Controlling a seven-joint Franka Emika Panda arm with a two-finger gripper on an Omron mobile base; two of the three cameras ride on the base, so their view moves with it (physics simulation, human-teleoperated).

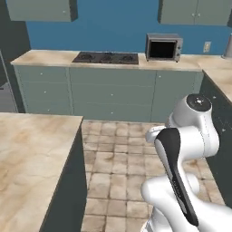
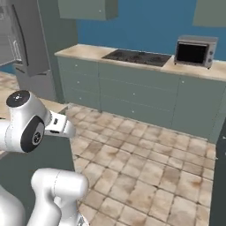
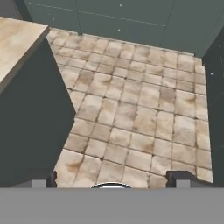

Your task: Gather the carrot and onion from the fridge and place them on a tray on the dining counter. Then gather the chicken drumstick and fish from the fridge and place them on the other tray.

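My gripper is open over the tiled floor, its two dark fingertips far apart with nothing between them. The beige-topped dining counter stands at my left, and its corner and dark side panel show in the hand view. The grey fridge stands at the far left of the right base view. The carrot, onion, chicken drumstick, fish and trays are out of view.
A back counter carries a cooktop and a microwave. Another counter with a dark side runs along the right. Open tiled floor lies between the counters. My folded arm fills the foreground.
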